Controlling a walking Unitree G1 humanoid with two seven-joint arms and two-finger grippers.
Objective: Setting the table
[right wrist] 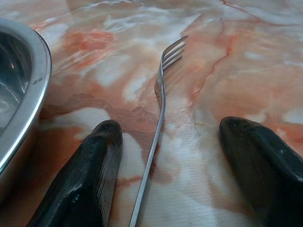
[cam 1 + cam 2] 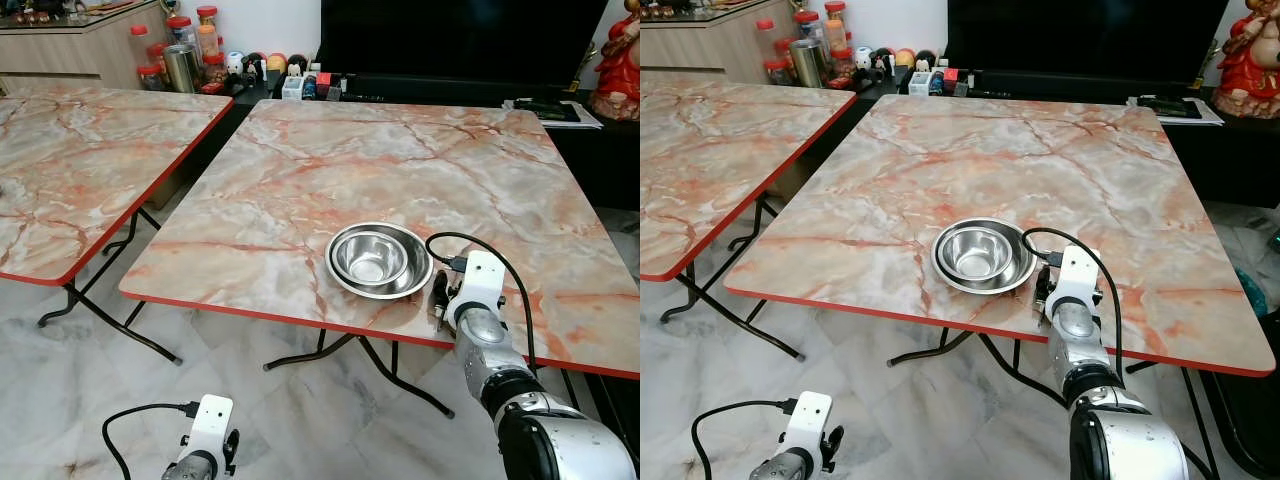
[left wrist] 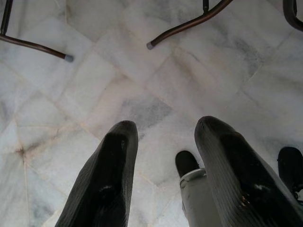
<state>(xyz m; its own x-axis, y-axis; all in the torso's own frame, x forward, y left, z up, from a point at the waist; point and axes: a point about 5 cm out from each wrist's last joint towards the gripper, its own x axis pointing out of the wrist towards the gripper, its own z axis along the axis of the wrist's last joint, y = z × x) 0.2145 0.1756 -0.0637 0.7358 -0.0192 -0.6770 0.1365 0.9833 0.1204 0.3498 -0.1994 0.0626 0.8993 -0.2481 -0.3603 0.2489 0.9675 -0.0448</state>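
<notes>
A steel bowl (image 2: 380, 262) with a smaller one nested inside stands near the front edge of the marble-patterned table (image 2: 400, 150). Just right of it, my right gripper (image 2: 440, 300) rests low over the tabletop. In the right wrist view a steel fork (image 1: 161, 109) lies flat on the table between the fingers (image 1: 94, 165), tines pointing away, beside the bowl's rim (image 1: 28, 94). The right gripper (image 1: 170, 132) is open, with neither finger touching the fork. My left gripper (image 2: 205, 455) hangs below table height, open (image 3: 165, 130) over the marble floor.
A second marble-patterned table (image 2: 80, 160) stands to the left with a floor gap between the two. Jars (image 2: 185, 45) and small items line the back by a dark TV unit (image 2: 450, 50). A red figurine (image 2: 615, 60) is at the back right. Folding table legs (image 3: 189, 23) cross the floor.
</notes>
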